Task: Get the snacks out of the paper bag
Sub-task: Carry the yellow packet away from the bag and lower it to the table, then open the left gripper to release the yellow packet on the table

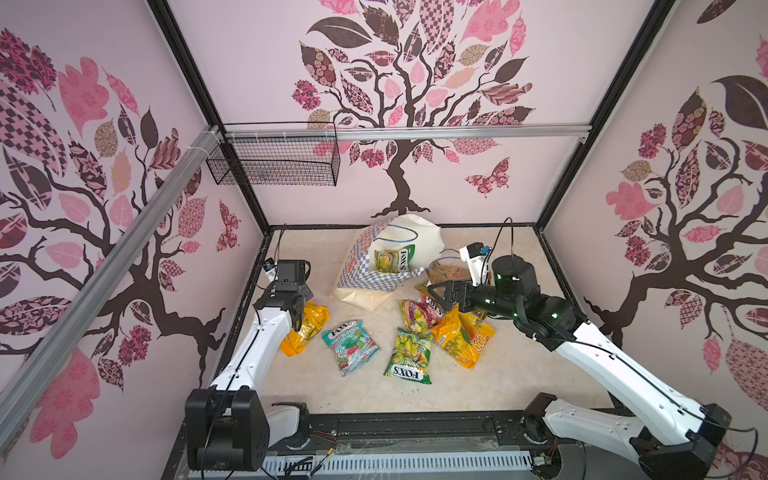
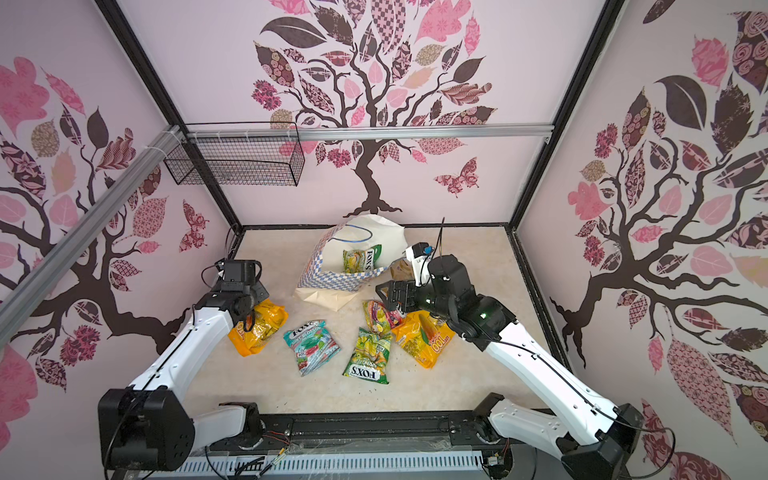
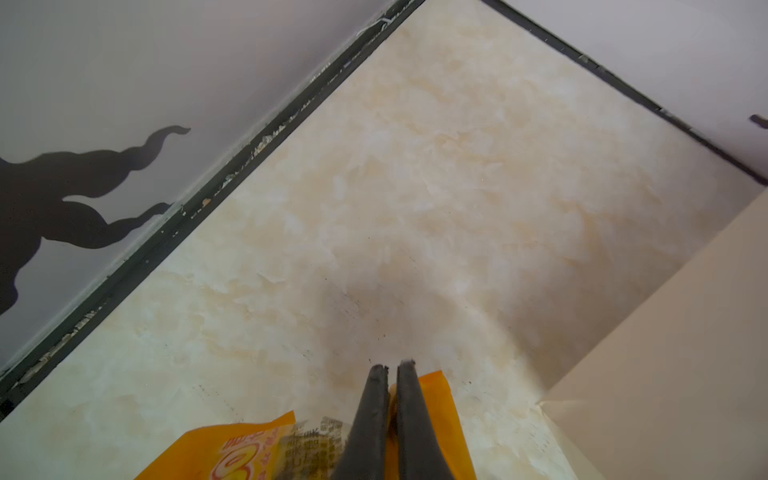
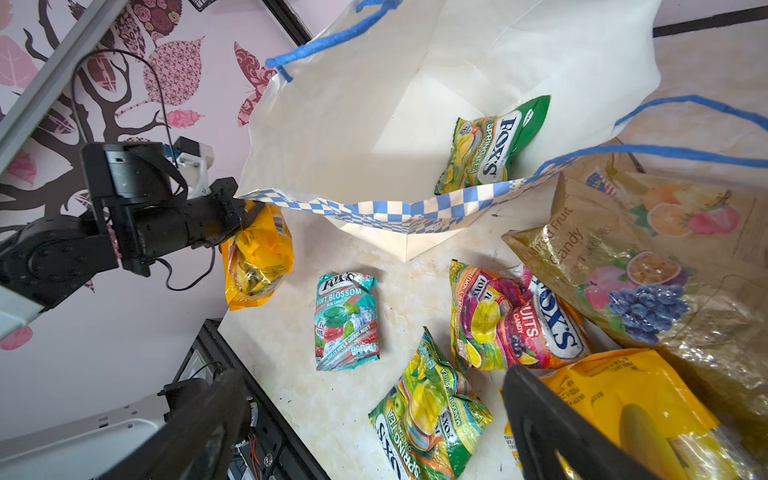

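Note:
The paper bag (image 1: 365, 276) (image 4: 353, 124) lies on its side at the back, its mouth facing front-right. One green snack packet (image 1: 395, 259) (image 4: 494, 145) is inside it. Out on the table lie a teal packet (image 1: 351, 347), a green one (image 1: 409, 355), an orange-pink one (image 1: 417, 313), a yellow-orange one (image 1: 465, 336) and a gold-brown one (image 4: 644, 257) beside the bag's mouth. My left gripper (image 1: 297, 322) (image 3: 394, 368) is shut on the edge of another yellow-orange packet (image 1: 309, 328) (image 3: 249, 453) at the left. My right gripper (image 1: 432, 297) (image 4: 372, 374) hangs open above the packets, just in front of the bag's mouth.
A black wire basket (image 1: 274, 160) hangs on the back wall rail, well above the table. Black frame bars (image 1: 257, 282) edge the table at left, back and right. One of the bag's blue cord handles (image 4: 665, 149) trails over the gold-brown packet.

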{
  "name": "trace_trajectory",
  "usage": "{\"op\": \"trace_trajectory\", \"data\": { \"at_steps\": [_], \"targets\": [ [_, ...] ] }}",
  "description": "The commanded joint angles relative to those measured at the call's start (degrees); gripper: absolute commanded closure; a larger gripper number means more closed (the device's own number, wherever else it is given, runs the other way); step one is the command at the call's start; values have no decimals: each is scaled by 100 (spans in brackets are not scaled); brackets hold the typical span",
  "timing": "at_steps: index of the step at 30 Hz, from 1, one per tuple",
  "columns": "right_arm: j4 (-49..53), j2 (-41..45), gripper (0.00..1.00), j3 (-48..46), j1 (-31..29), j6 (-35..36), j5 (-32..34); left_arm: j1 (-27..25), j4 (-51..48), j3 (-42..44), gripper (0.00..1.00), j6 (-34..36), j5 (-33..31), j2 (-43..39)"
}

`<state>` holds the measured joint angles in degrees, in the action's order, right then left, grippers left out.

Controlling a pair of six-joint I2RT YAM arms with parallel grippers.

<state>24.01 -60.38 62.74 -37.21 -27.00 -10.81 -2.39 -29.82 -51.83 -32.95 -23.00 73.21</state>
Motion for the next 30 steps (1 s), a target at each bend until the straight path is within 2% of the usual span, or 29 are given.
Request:
{"op": "trace_trajectory", "data": {
  "at_steps": [1,6,10,11,17,22,26,30],
  "targets": [
    [135,105,1,206,-5,151,132,28,896,85,100,-120,-201,169],
    [78,48,0,208,-2,161,124,125,1154,269,100,-292,20,600],
    [89,52,0,208,0,187,114,149,1225,306,95,-355,188,794],
    [95,53,1,204,-3,190,122,143,1232,294,92,-361,227,800],
    [47,17,0,209,3,182,90,152,1296,279,56,-387,450,422],
    [29,0,0,253,1,178,70,151,1194,195,43,-414,766,-462],
    [-29,-74,0,342,4,196,64,152,1120,-158,34,-389,1577,-1134],
    [-179,-264,0,486,5,237,-75,51,654,-1236,32,-205,3116,-1111]
  ]
}}
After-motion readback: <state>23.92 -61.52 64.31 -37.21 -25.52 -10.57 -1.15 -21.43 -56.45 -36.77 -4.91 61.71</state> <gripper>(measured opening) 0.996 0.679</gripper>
